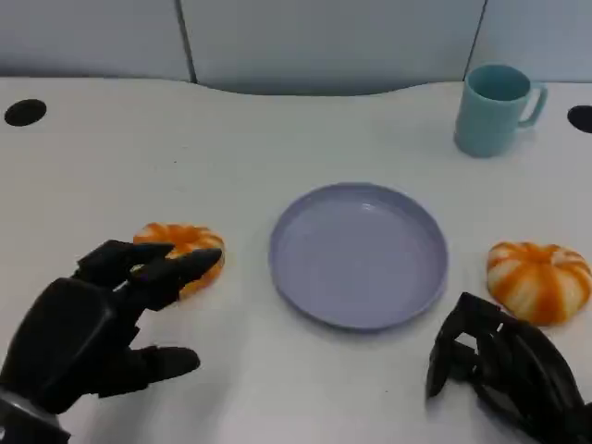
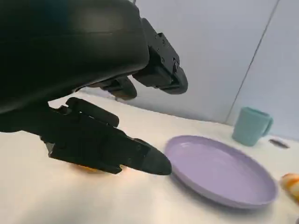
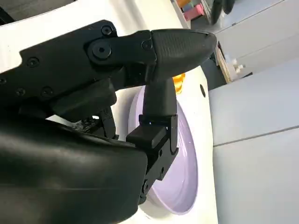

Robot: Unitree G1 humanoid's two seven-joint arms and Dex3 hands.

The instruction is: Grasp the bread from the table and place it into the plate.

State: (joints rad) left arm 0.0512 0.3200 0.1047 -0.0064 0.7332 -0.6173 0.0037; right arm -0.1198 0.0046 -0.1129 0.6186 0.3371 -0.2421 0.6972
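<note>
Left hand (image 1: 102, 324) near the table's front-left corner, fingers apart and holding nothing, fingertips (image 1: 190, 264) reaching over the near side of the left bread (image 1: 181, 252); contact not certain from the head view, and in the left wrist view just an orange sliver (image 2: 88, 168) glowing under the lower fingers. Right hand (image 1: 504, 365) low at the front-right corner, fingers curled downward around nothing, resting clear of the second bread (image 1: 539, 280), which lies just beyond it toward the right edge.

Judged step: the approach to the grasp, not yet the grasp itself. Bread on the table, none on the plate (image 1: 359, 254). Next move likely calls for lowering and closing around the loaf's sides with thumb opposite fingers, then lifting and carrying inward to the plate at the table's centre, just beside the bread.

Both breads round, domed, pumpkin-like, with orange and pale cream ribs; look soft and squashable, so a gentle squeeze seems wise. Plate lavender, smooth, matte plastic by the look, shallow with a raised rim. Teal mug (image 1: 495, 108) with handle toward the back-right corner, well apart from the work. Table (image 1: 277, 139) white and smooth, with dark round holes near the back corners.
</note>
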